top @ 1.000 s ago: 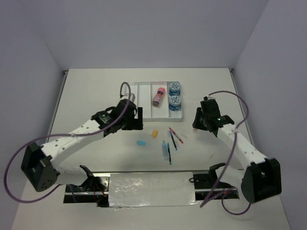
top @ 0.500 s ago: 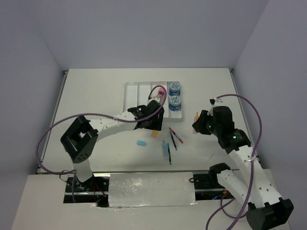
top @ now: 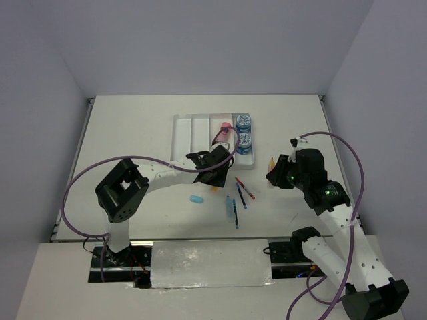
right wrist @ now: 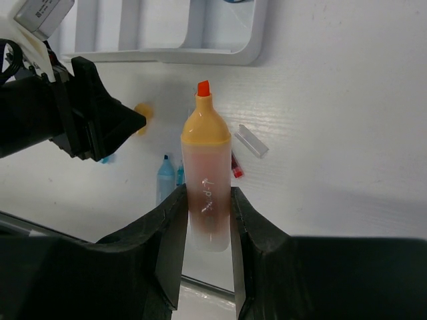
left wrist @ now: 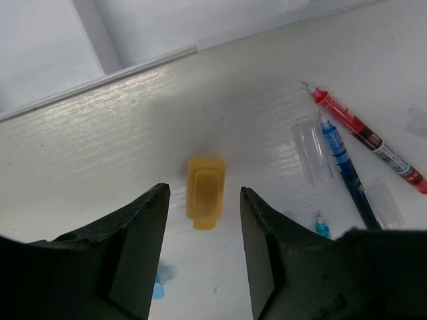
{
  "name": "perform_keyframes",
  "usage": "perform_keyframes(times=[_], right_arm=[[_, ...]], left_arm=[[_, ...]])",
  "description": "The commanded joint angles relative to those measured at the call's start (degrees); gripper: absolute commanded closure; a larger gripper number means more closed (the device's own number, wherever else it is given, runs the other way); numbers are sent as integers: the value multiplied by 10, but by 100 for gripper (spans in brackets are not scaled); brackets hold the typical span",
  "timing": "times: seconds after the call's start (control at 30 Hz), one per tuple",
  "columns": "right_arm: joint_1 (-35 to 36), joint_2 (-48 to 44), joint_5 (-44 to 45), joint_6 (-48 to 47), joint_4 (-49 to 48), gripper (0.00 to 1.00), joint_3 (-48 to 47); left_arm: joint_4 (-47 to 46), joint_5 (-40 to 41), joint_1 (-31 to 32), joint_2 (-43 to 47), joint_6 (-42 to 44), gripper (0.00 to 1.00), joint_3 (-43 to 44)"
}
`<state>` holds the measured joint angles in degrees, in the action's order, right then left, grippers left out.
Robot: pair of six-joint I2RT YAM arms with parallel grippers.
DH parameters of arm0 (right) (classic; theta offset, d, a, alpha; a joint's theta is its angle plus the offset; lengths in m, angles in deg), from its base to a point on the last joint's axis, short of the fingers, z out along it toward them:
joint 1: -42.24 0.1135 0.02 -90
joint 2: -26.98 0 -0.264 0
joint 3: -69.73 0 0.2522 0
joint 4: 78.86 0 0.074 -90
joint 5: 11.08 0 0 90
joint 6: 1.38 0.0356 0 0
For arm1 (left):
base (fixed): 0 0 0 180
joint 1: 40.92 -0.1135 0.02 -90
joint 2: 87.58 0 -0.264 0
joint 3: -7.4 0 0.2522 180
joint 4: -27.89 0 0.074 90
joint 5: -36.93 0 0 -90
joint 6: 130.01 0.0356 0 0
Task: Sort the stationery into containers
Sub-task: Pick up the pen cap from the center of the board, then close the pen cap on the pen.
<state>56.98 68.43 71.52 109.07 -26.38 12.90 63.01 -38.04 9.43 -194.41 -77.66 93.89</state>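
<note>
A small orange highlighter cap lies on the table just ahead of my left gripper [left wrist: 203, 192]. The jaws stand open on either side of it with a gap each side. From above, this gripper [top: 212, 176] sits just near of the clear tray [top: 200, 142]. Two blue rolls [top: 243, 131] stand in the tray's right compartment, and a pink cylinder [top: 224, 129] lies beside them. My right gripper [right wrist: 207, 193] is shut on an orange-tipped highlighter [right wrist: 205, 167], held above the table right of the pens [top: 243, 190]. A light-blue marker cap lies near of the left gripper.
A red pen [left wrist: 367, 140], a blue pen [left wrist: 343, 167] and a clear cap [left wrist: 312, 150] lie right of the orange cap. A light-blue marker [top: 230, 210] rests nearer the bases. The tray's near rim [left wrist: 100, 73] runs just beyond the orange cap. Purple cables loop off both arms.
My left arm has swung right from the tray's near-left corner to the orange cap, and its jaws have narrowed. The right arm changed posture early on, still holding the highlighter.
</note>
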Motion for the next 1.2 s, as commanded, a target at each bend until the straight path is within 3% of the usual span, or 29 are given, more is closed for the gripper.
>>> perform_keyframes(times=[0.0,0.37,0.4,0.5,0.63,0.77,0.83,0.9,1.0,1.17], right_arm=[[1,-11,-14,-11,-1,96,-18],[5,-16,-32,-16,0,95,-19],[5,-17,-32,-16,0,95,-20],[6,-20,-32,-16,1,95,-21],[6,-21,-50,-16,-6,95,-18],[7,-25,-153,-18,-51,95,5],[7,-38,-247,2,-121,96,37],[10,-68,-328,30,-224,97,66],[13,-104,-416,123,-436,100,144],[37,-97,-481,242,-667,100,220]], left_arm=[[-9,-3,5,-17,12,42,-2],[-17,-1,5,-44,11,47,-4],[-15,-3,5,-48,11,58,-4],[-18,-12,5,-43,7,82,-9],[-11,-15,5,-6,0,93,-18],[-2,-31,2,71,14,100,16],[-19,-55,-6,104,20,100,33],[-58,-89,-24,167,19,100,28],[-311,-245,-80,281,-35,100,-88],[-591,-367,-118,338,-140,100,-186]])
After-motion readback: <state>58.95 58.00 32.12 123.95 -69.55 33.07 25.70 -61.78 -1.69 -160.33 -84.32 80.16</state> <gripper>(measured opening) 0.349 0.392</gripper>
